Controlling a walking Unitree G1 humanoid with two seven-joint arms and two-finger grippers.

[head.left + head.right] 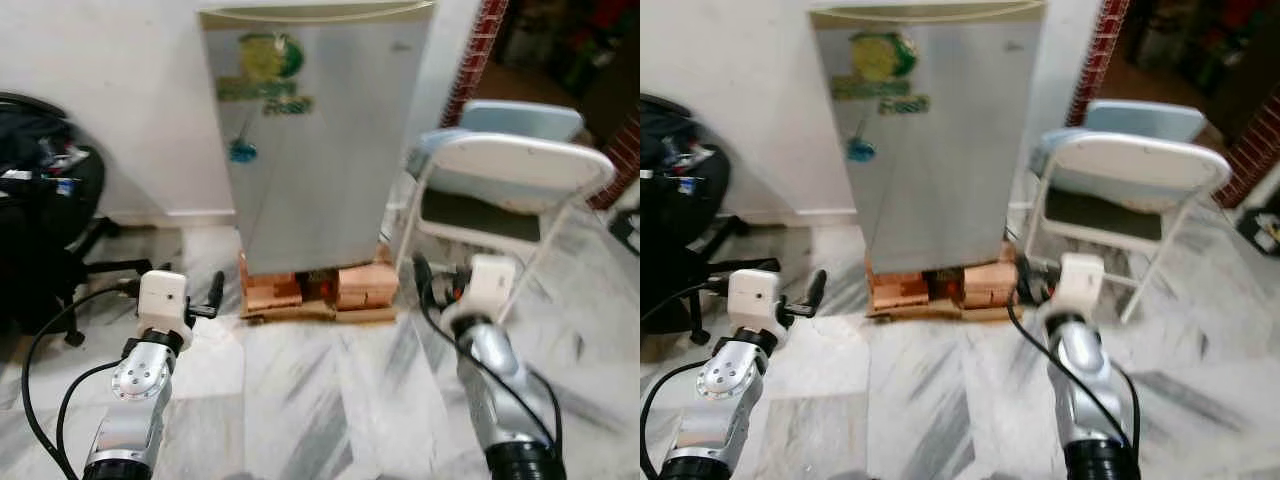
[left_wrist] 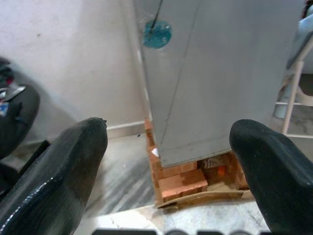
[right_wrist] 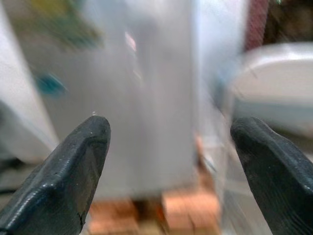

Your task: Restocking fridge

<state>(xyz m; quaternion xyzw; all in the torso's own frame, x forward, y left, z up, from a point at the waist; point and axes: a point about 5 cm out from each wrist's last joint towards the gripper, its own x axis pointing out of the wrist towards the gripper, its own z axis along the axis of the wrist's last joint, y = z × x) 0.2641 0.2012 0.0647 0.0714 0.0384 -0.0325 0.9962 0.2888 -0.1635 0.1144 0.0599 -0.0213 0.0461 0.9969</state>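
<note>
I hold both grippers, left gripper (image 2: 168, 142) and right gripper (image 3: 168, 132), spread wide before the closed fridge (image 1: 315, 140); I'd approach squarely, then find its door edge.

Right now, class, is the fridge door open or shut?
Shut. The fridge shows one flat grey door flush with its body, with no gap and no shelves visible. It stands upright on bricks.

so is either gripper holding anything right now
Nothing is held. The left gripper and right gripper are both open and empty, facing the closed fridge.
</note>
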